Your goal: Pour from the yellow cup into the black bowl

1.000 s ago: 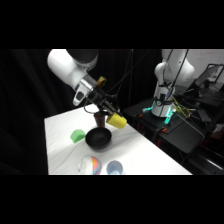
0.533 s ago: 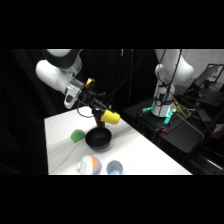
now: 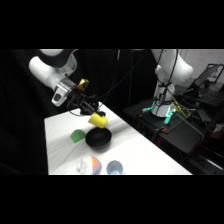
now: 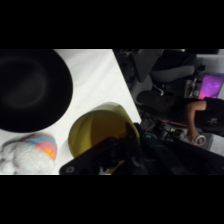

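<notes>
Gripper [image 3: 94, 114] clamped on the yellow cup [image 3: 98, 120], held tilted in the air just above the far rim of the black bowl [image 3: 98, 139] mid-table toward the left edge, so move to the bowl looks underway; next likely needs bringing further over bowl.

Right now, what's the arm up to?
The gripper holds the yellow cup tipped on its side just above the black bowl, so it appears to be bringing the cup over the bowl. In the wrist view the cup's mouth faces the camera beside the bowl; I can't tell whether anything is coming out. A green vessel sits beside the bowl, with a partly striped plush toy and a pale blue cup nearer the table's front edge.
</notes>
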